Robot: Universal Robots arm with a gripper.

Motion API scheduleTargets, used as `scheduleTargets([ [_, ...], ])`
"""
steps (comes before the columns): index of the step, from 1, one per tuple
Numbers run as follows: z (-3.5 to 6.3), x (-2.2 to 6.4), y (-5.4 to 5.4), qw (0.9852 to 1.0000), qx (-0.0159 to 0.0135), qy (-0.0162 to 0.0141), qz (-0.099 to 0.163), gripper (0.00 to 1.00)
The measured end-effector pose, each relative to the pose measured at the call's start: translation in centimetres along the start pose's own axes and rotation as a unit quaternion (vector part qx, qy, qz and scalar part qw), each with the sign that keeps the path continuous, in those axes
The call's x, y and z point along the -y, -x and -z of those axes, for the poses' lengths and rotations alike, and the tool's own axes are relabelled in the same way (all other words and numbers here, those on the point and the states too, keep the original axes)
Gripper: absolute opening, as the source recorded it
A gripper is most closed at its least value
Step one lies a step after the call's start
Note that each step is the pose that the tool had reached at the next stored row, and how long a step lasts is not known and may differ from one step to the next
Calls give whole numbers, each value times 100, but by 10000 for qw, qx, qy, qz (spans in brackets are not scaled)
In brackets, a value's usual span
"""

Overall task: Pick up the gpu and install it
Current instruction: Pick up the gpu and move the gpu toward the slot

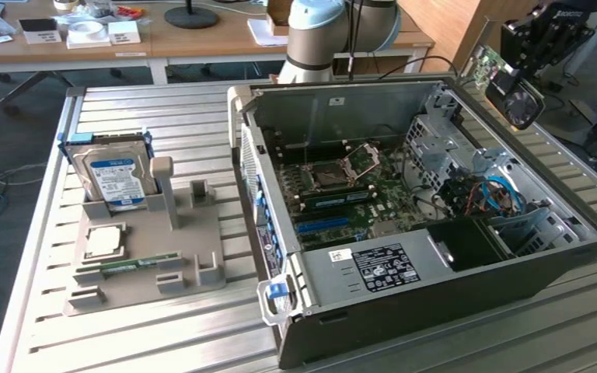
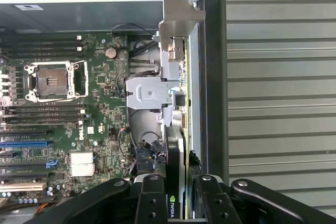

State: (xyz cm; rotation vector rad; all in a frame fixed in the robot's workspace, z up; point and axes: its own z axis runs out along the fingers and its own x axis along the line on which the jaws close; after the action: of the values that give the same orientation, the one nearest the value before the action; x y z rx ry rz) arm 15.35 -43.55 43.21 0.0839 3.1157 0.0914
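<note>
Clamped edge-on between narrow jaws of gripper (image 1: 518, 74): gpu (image 1: 488, 68), raised above the open case (image 1: 434, 311) at the exterior view's right. Seen from the wrist: fingers (image 2: 152, 200) pinching black card body, silver bracket (image 2: 176, 19) over case interior, near wall, beside motherboard (image 2: 100, 87).

I see the gpu (image 2: 175, 150) green-edged with a black face and silver bracket, a green motherboard (image 2: 105, 98), a blue-labelled hard drive (image 1: 112, 177), a silver ribbed table (image 1: 153, 109).
</note>
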Motion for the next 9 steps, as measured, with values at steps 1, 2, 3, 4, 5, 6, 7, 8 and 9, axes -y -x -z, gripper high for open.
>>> scheduleTargets([
  [1, 0, 0, 0, 10000, 0, 0, 0, 27],
  [2, 0, 0, 0, 10000, 0, 0, 0, 27],
  [3, 0, 0, 0, 10000, 0, 0, 0, 27],
  [4, 0, 0, -5, 10000, 0, 0, -1, 27],
  [5, 1, 1, -16, 10000, 0, -1, -1, 27],
  [6, 1, 2, -33, 10000, 1, 0, 0, 27],
  [7, 2, 3, -56, 10000, 0, -1, 0, 27],
  [8, 3, 4, -84, 10000, 1, -1, 0, 27],
  [9, 4, 7, -124, 10000, 0, 0, -1, 27],
])
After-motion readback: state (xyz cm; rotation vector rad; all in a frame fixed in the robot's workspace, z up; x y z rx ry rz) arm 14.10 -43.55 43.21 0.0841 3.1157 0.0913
